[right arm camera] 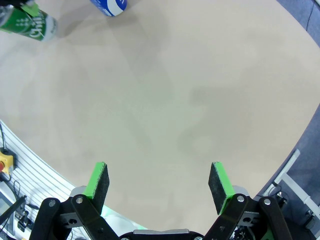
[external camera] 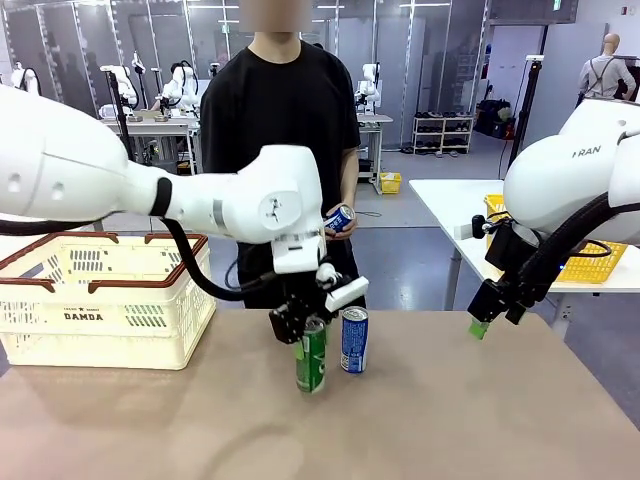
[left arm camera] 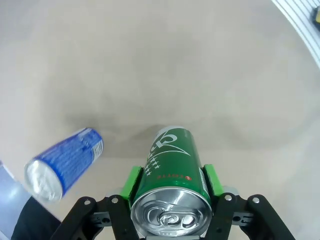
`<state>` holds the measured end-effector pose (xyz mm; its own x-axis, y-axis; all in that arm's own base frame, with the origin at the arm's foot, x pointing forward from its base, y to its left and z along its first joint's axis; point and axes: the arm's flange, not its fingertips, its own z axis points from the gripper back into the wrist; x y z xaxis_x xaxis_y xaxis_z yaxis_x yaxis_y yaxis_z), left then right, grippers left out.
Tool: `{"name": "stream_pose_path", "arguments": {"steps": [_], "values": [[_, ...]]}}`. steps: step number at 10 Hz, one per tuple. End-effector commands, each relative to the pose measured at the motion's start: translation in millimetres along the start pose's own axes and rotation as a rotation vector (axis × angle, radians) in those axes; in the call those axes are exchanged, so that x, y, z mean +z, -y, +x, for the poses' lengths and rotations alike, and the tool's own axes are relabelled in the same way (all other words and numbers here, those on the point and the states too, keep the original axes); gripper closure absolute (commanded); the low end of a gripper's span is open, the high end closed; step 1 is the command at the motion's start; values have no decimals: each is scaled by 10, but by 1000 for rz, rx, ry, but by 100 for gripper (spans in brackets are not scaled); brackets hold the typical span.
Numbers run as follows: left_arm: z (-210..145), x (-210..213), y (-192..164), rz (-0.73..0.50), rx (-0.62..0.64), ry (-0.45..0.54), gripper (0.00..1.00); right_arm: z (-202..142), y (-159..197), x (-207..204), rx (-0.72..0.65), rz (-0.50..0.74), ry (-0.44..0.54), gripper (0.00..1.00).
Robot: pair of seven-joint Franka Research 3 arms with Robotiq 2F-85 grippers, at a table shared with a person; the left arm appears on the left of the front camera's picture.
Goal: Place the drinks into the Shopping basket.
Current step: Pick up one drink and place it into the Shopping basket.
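A green can (external camera: 311,357) stands on the table, and my left gripper (external camera: 303,330) comes down over its top. In the left wrist view the green pads (left arm camera: 132,181) press both sides of the green can (left arm camera: 170,165), so my left gripper (left arm camera: 170,184) is shut on it. Just right of it in the front view stands a blue and white can (external camera: 354,340). The person holds another blue and white can (external camera: 340,219). The Shopping basket (external camera: 100,310) sits at the table's left. My right gripper (external camera: 480,328) hangs open above the table's right side, with nothing between its fingers (right arm camera: 160,187).
A person in a black shirt (external camera: 285,110) stands at the far edge, right behind the cans. A yellow mesh basket (external camera: 590,262) rests on a white table at the back right. Bare tabletop (external camera: 450,420) lies in front of the cans and under the right gripper.
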<state>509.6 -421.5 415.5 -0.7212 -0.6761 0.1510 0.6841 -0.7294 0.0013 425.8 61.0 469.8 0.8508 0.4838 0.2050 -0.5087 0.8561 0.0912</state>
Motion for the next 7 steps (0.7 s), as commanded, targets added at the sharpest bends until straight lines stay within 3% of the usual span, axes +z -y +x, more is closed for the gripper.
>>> {"name": "stream_pose_path", "arguments": {"steps": [1, 3, 4, 7], "values": [[-92, 479, 167, 16, 29, 14, 100, -6, 17, 14, 8, -7, -8, 0], [-214, 1099, 384, 44, 76, -8, 100, -6, 17, 14, 8, -7, -8, 0], [-291, 1396, 499, 93, 69, 46, 100, -6, 17, 14, 8, -7, -8, 0], [-592, 2001, 852, 164, 177, 7, 100, -6, 17, 14, 8, -7, -8, 0]]}}
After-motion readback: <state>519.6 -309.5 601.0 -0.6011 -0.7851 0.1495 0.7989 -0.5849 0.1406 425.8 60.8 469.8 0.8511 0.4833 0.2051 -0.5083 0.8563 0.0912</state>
